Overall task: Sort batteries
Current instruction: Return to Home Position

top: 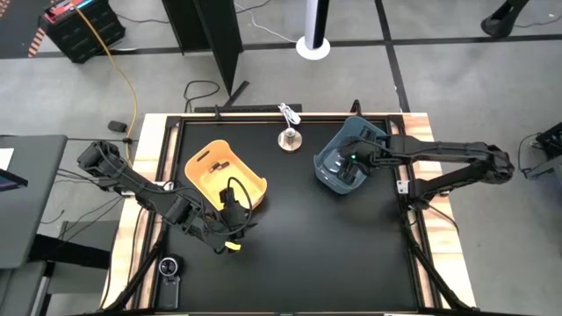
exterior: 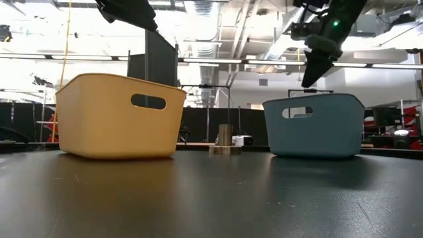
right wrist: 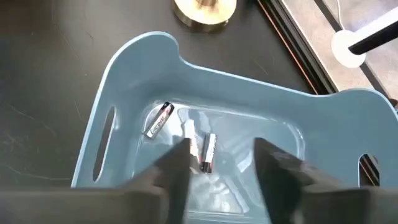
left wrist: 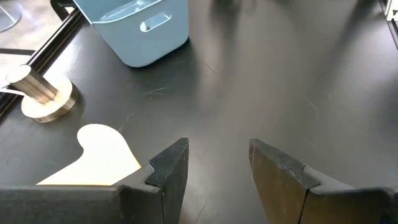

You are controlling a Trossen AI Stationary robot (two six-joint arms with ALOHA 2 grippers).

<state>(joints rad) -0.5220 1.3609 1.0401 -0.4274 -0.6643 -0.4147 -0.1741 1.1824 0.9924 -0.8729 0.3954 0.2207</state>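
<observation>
so the right gripper (right wrist: 222, 152) hangs over the blue bin (right wrist: 134, 56) at the bench's (top: 334, 254) 2 o'clock, fingers spread and empty, three silver batteries (right wrist: 208, 151) lying inside, left gripper (left wrist: 217, 155) also spread at the yellow bin's (top: 250, 189) 6 o'clock.

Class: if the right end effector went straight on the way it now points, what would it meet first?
Probably the silver batteries on the floor of the blue bin; the right end effector points down into it.

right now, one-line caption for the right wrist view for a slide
Right gripper, fingers open, poised above the blue bin with silver batteries lying inside
</observation>
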